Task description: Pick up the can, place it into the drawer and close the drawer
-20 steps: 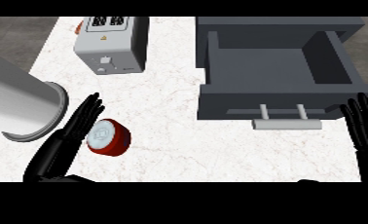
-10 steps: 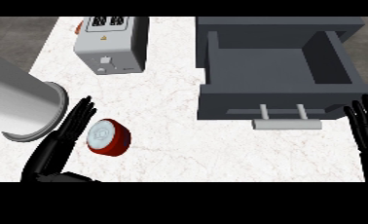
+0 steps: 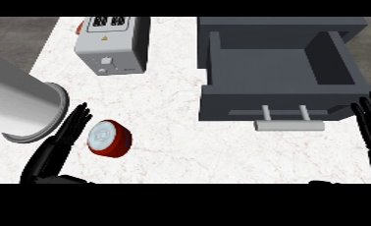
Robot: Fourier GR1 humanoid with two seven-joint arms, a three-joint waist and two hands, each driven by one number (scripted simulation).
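The white marbled table (image 3: pixel 174 122) fills the view. At two o'clock sits the dark grey drawer (image 3: pixel 279 70), pulled open with nothing visible inside, its pale bar handle (image 3: pixel 288 124) facing the robot. At nine o'clock a large silver cylinder (image 3: pixel 25 104) stands upright, cut off by the left edge. At eleven o'clock stands a grey toaster (image 3: pixel 110 43).

The red can (image 3: pixel 109 139) lies at seven o'clock, well apart from the drawer, its pale lid turned up toward the camera. The can looks tipped, so its long axis seems to lean toward the lower right, though that is hard to judge from above.

The left robot hand (image 3: pixel 59 144) is at eight o'clock, fingers straight and spread, holding nothing. The can sits just beside these fingers, on their three o'clock side. The right robot hand (image 3: pixel 362 117) rests at the four o'clock edge, fingers up and unbent. The left is far nearer, so the grasp probably falls to it.
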